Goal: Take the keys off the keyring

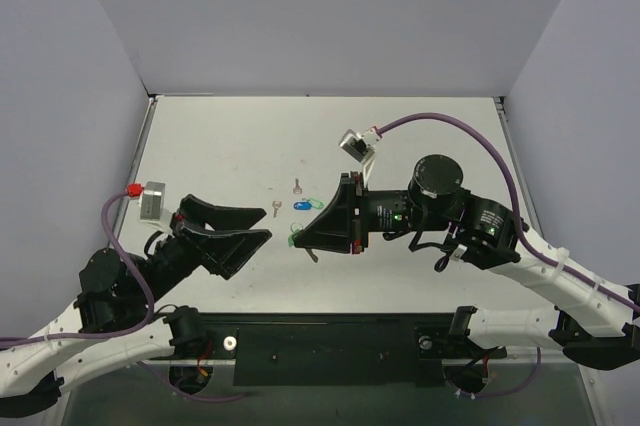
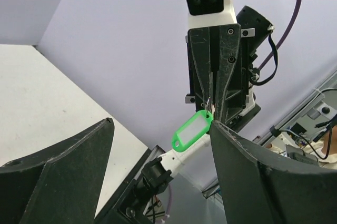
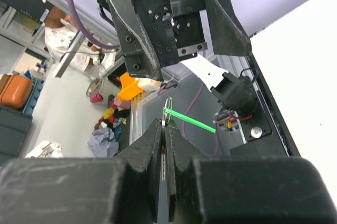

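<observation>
My right gripper (image 1: 303, 236) is shut on a thin silver keyring (image 3: 168, 103) and holds it above the table. A green plastic tag with a white window (image 2: 192, 131) hangs from the ring; it is edge-on in the right wrist view (image 3: 190, 120). My left gripper (image 1: 268, 223) is open and empty. It faces the right gripper's tips, and the tag hangs just off its right fingertip (image 2: 215, 125). On the table lie two bare silver keys (image 1: 297, 186) (image 1: 275, 210) and a blue key (image 1: 302, 205) tag.
Grey walls enclose the white table (image 1: 420, 126) on three sides. A black strip (image 1: 330, 341) with the arm bases runs along the near edge. The right arm's purple cable (image 1: 470, 131) arcs above its wrist.
</observation>
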